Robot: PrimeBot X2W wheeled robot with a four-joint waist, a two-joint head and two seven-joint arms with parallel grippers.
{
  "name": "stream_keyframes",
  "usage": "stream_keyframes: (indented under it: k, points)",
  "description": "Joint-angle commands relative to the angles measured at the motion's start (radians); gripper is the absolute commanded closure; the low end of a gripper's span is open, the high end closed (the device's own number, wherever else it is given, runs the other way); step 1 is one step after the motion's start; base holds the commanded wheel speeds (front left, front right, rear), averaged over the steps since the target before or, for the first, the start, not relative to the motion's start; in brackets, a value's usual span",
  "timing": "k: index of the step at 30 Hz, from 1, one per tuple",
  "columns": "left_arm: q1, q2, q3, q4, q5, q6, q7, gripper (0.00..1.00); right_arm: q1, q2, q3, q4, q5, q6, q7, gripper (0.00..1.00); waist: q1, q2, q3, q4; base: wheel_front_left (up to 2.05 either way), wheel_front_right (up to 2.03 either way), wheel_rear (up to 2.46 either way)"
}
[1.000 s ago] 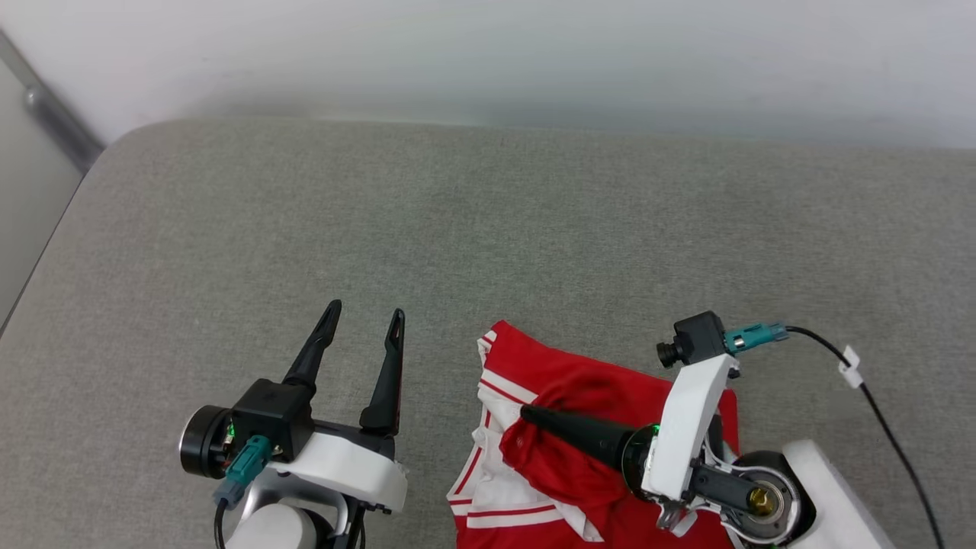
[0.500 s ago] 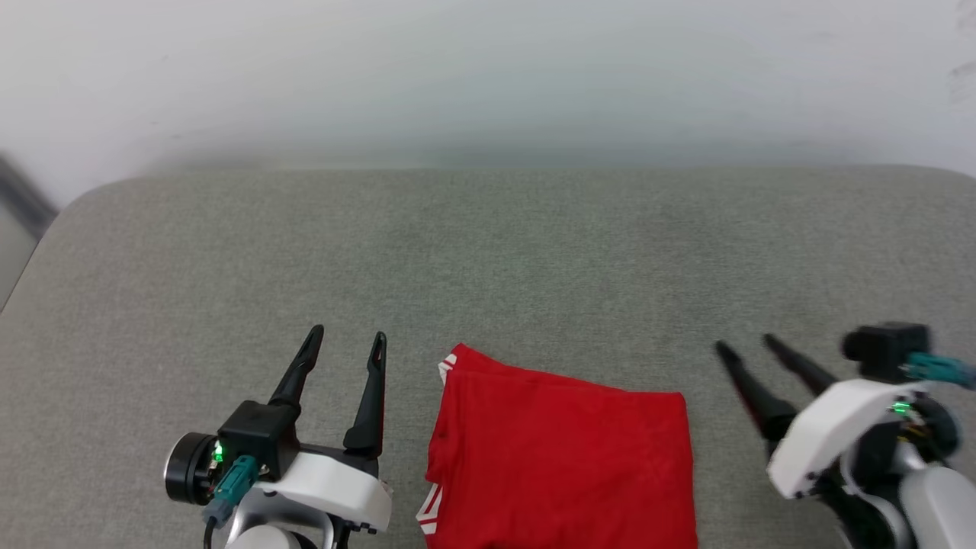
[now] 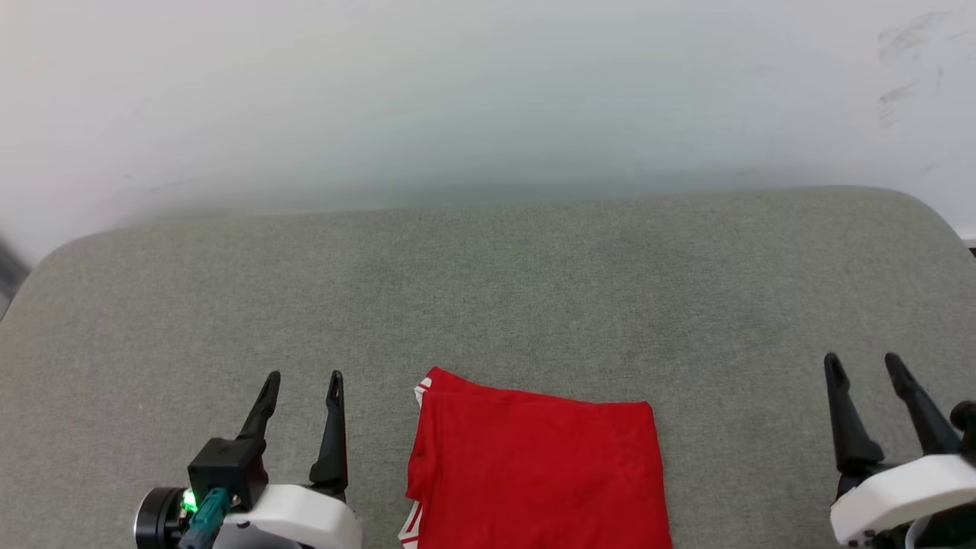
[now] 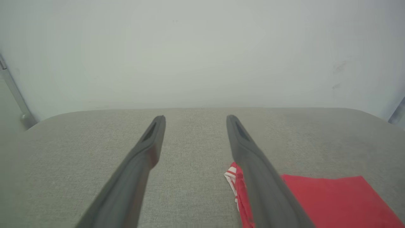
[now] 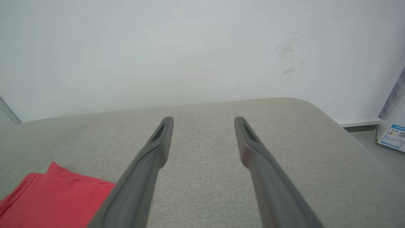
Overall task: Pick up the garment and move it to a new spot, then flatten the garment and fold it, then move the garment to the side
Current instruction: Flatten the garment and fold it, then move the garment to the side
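Nearest the camera in the head view, a folded red garment [image 3: 534, 465] lies flat on a grey fabric-covered worktop [image 3: 488, 290]. It sits at the front edge, roughly midway between the two arms, and its lower part runs out of frame. It forms a neat, plain red rectangle. A sliver of white sleeve with red stripes peeks out along its left edge.

The left tool [image 3: 304, 377] hangs just beside the garment's left edge without touching it. Its two long dark fingers are spread apart, pointing away from the robot, and nothing is between them. The right tool [image 3: 862, 360] is well apart from the garment on the other side. Its fingers are also spread and hold nothing.

Beyond the tools, bare grey fabric stretches to the worktop's rounded far corners. Behind it rises a pale wall [image 3: 488, 91] with a few faint dark scuff marks [image 3: 892, 99] toward the upper right. In the right wrist view, a blue-and-white label [image 5: 394, 135] shows past the worktop's right end, low against the wall.
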Motion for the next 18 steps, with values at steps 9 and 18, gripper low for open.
stream_keyframes:
  k: [9,18]
  points:
    - [0.084,-0.007,0.028,0.014,0.016,-0.005,-0.008,0.00,0.096,0.052,0.059,-0.051,-0.028,0.000,-0.005,0.00,0.0000,0.0000,-0.032,-0.011,0.00,0.00,0.00]
    - [0.108,-0.030,0.059,0.017,0.049,-0.021,-0.008,0.00,0.107,0.056,0.073,-0.101,-0.041,0.000,0.019,0.00,0.0000,0.0000,-0.030,-0.003,0.00,0.00,0.00]
